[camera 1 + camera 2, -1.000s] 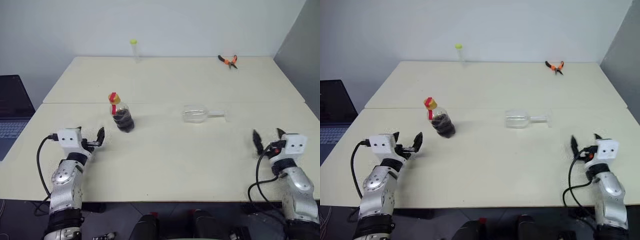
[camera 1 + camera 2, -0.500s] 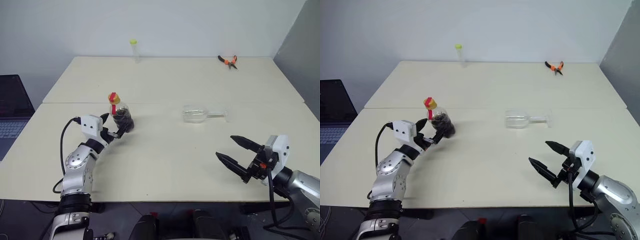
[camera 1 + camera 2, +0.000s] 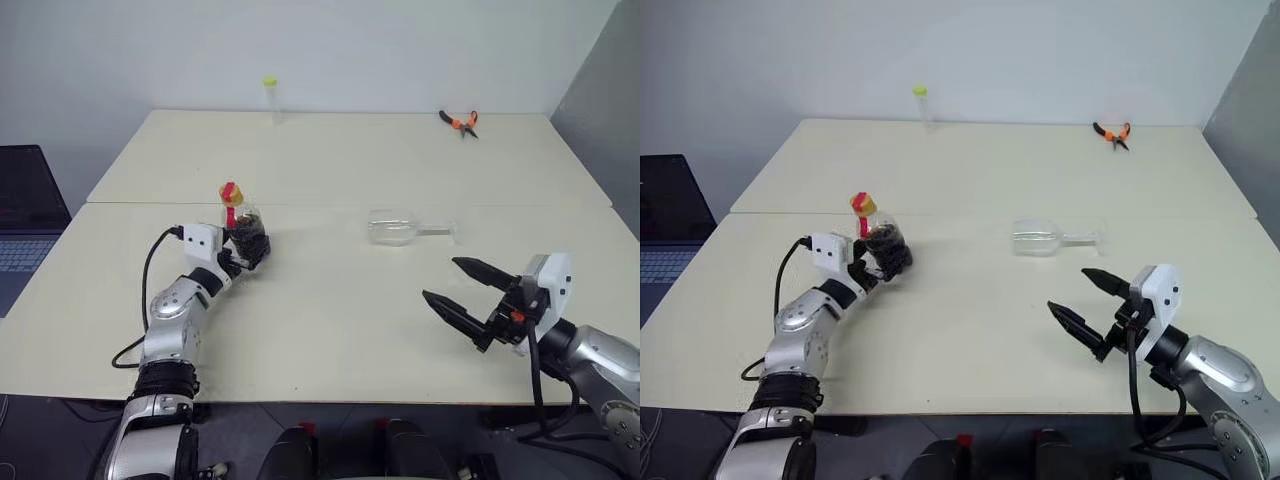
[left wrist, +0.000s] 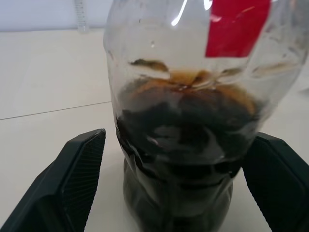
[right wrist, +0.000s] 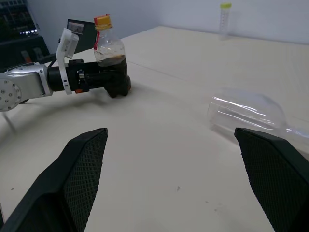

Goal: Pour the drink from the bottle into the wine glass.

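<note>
The left gripper (image 3: 248,255) stands open, its black fingers either side of the small clear plastic bottle (image 3: 243,232) of dark drink (image 4: 181,145), upright on the cream table (image 3: 330,330). Mid-table, the clear stemmed wine glass (image 3: 392,227) lies toppled, stem rightward. The right gripper (image 3: 462,295), open and empty, sits nearer it, pointing left.

lab: bare table (image 3: 330,160), pliers (image 3: 458,121)

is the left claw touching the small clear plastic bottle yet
Apart. The left wrist view shows pale table between each finger of the left claw and the bottle.
</note>
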Action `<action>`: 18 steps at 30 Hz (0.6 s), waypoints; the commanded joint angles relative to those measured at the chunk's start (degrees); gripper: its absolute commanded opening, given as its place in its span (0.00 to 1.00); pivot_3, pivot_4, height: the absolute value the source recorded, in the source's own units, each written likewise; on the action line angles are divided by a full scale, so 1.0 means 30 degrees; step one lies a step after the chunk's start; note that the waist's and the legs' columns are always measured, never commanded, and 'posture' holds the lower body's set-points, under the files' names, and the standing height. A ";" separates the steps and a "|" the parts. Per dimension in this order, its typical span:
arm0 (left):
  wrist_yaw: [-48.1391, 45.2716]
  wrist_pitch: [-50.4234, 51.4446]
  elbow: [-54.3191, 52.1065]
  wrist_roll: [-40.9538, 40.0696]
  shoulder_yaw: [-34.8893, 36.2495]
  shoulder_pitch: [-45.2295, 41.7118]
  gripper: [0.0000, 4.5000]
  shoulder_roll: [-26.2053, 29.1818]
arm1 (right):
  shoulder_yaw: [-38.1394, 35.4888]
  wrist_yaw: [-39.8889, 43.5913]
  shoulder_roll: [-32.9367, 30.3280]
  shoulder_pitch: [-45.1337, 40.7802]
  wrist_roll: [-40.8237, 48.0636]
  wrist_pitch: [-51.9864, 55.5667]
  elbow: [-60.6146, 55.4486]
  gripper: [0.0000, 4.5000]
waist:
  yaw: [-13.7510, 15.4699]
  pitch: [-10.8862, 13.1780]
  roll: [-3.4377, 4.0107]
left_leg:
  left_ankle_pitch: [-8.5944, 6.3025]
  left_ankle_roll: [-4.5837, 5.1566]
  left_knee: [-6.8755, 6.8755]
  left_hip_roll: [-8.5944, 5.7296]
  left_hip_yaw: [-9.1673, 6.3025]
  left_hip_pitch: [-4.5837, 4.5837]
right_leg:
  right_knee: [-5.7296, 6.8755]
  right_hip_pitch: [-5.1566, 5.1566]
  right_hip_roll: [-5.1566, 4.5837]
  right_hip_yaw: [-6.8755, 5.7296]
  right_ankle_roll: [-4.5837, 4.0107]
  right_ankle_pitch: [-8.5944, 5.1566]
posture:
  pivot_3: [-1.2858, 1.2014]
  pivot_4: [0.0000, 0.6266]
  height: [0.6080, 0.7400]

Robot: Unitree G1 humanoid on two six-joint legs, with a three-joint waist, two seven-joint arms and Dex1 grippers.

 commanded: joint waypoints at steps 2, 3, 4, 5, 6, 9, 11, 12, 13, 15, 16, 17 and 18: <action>0.0026 -0.0732 0.0390 0.0143 0.0016 -0.0813 0.98 -0.0154 | -0.0087 -0.0040 0.0110 -0.0336 0.0015 -0.0097 -0.0373 1.00 | 0.0002 0.0005 -0.0008 | 0.0000 0.0000 0.0001 0.0000 -0.0003 -0.0001 | 0.0000 0.0000 -0.0002 -0.0001 0.0000 0.0000 | 0.52 0.24 1.00; 0.0004 -0.0836 0.0544 0.0132 0.0017 -0.0966 0.98 -0.0240 | -0.0046 -0.0045 0.0128 -0.0360 -0.0031 -0.0117 -0.0357 1.00 | 0.0003 0.0005 -0.0010 | 0.0000 -0.0001 0.0001 0.0001 -0.0008 -0.0001 | 0.0001 -0.0001 -0.0002 -0.0005 0.0000 0.0000 | 0.52 0.24 1.00; 0.0008 -0.0945 0.0665 0.0117 0.0025 -0.1093 0.94 -0.0321 | -0.0033 -0.0052 0.0147 -0.0362 -0.0040 -0.0127 -0.0358 1.00 | 0.0003 0.0005 -0.0009 | 0.0000 -0.0001 0.0001 0.0002 -0.0009 0.0000 | 0.0002 -0.0001 -0.0001 -0.0006 0.0000 0.0000 | 0.52 0.24 1.00; 0.0006 -0.1048 0.0764 0.0100 0.0033 -0.1199 0.90 -0.0388 | -0.0020 -0.0067 0.0160 -0.0356 -0.0061 -0.0137 -0.0374 1.00 | 0.0003 0.0006 -0.0010 | 0.0000 -0.0001 0.0000 0.0002 -0.0008 -0.0001 | 0.0002 -0.0001 -0.0002 -0.0005 0.0000 0.0000 | 0.52 0.24 1.00; -0.0030 -0.1101 0.0836 0.0078 0.0039 -0.1270 0.87 -0.0431 | -0.0017 -0.0082 0.0171 -0.0356 -0.0077 -0.0144 -0.0386 1.00 | 0.0002 0.0006 -0.0011 | 0.0000 -0.0001 0.0001 0.0000 -0.0006 -0.0002 | 0.0002 -0.0001 -0.0002 -0.0006 0.0000 0.0000 | 0.52 0.24 1.00; -0.0141 -0.1149 0.0939 0.0025 0.0062 -0.1390 0.66 -0.0505 | -0.0041 -0.0113 0.0217 -0.0306 -0.0124 -0.0164 -0.0434 1.00 | -0.0007 0.0011 -0.0018 | 0.0000 -0.0001 0.0003 0.0000 -0.0001 -0.0002 | 0.0002 -0.0003 -0.0002 0.0002 0.0000 0.0000 | 0.52 0.24 1.00; -0.0326 -0.1098 0.0961 -0.0114 0.0066 -0.1474 0.56 -0.0544 | -0.0056 -0.0156 0.0254 -0.0235 -0.0154 -0.0158 -0.0497 1.00 | -0.0003 0.0012 -0.0019 | 0.0000 -0.0001 0.0002 0.0002 -0.0007 -0.0001 | 0.0003 -0.0005 -0.0002 -0.0003 0.0000 0.0000 | 0.52 0.24 1.00; -0.0389 -0.1036 0.0927 -0.0191 0.0079 -0.1503 0.50 -0.0556 | -0.0051 -0.0174 0.0270 -0.0206 -0.0182 -0.0160 -0.0529 1.00 | -0.0004 0.0012 -0.0019 | 0.0000 -0.0001 0.0002 0.0001 -0.0008 -0.0002 | 0.0004 -0.0005 -0.0001 -0.0003 0.0000 0.0000 | 0.52 0.24 1.00; -0.0418 -0.0976 0.0881 -0.0239 0.0085 -0.1525 0.46 -0.0558 | -0.0047 -0.0184 0.0280 -0.0188 -0.0185 -0.0149 -0.0555 1.00 | -0.0003 0.0012 -0.0020 | 0.0000 -0.0001 0.0003 0.0000 -0.0007 -0.0002 | 0.0004 -0.0005 -0.0001 -0.0003 0.0000 0.0000 | 0.52 0.24 1.00; -0.0573 -0.0800 0.0640 -0.0343 0.0057 -0.1489 0.41 -0.0543 | -0.0025 -0.0208 0.0305 -0.0121 -0.0198 -0.0130 -0.0662 1.00 | -0.0005 0.0014 -0.0023 | 0.0000 -0.0001 0.0004 -0.0001 -0.0005 -0.0005 | 0.0004 -0.0005 -0.0002 -0.0002 0.0000 0.0000 | 0.52 0.24 1.00; -0.0722 -0.0760 0.0395 -0.0323 -0.0043 -0.1418 0.40 -0.0509 | 0.0002 -0.0246 0.0324 -0.0092 -0.0237 -0.0132 -0.0719 1.00 | -0.0002 0.0014 -0.0024 | 0.0000 -0.0001 0.0004 -0.0001 -0.0007 -0.0006 | 0.0004 -0.0005 -0.0002 -0.0004 0.0000 0.0000 | 0.52 0.24 1.00; -0.1012 -0.0553 -0.0155 -0.0357 -0.0256 -0.1287 0.40 -0.0504 | 0.0058 -0.0273 0.0334 -0.0056 -0.0362 -0.0188 -0.0779 1.00 | -0.0003 0.0015 -0.0025 | 0.0000 -0.0001 0.0004 -0.0001 -0.0007 -0.0006 | 0.0004 -0.0006 -0.0002 -0.0004 0.0000 0.0000 | 0.52 0.24 1.00; -0.1217 -0.0400 -0.0557 -0.0381 -0.0400 -0.1184 0.40 -0.0499 | 0.0099 -0.0298 0.0343 -0.0024 -0.0454 -0.0227 -0.0833 1.00 | -0.0007 0.0018 -0.0030 | 0.0000 -0.0001 0.0004 -0.0001 -0.0007 -0.0006 | 0.0004 -0.0006 -0.0002 -0.0004 0.0000 0.0000 | 0.52 0.24 1.00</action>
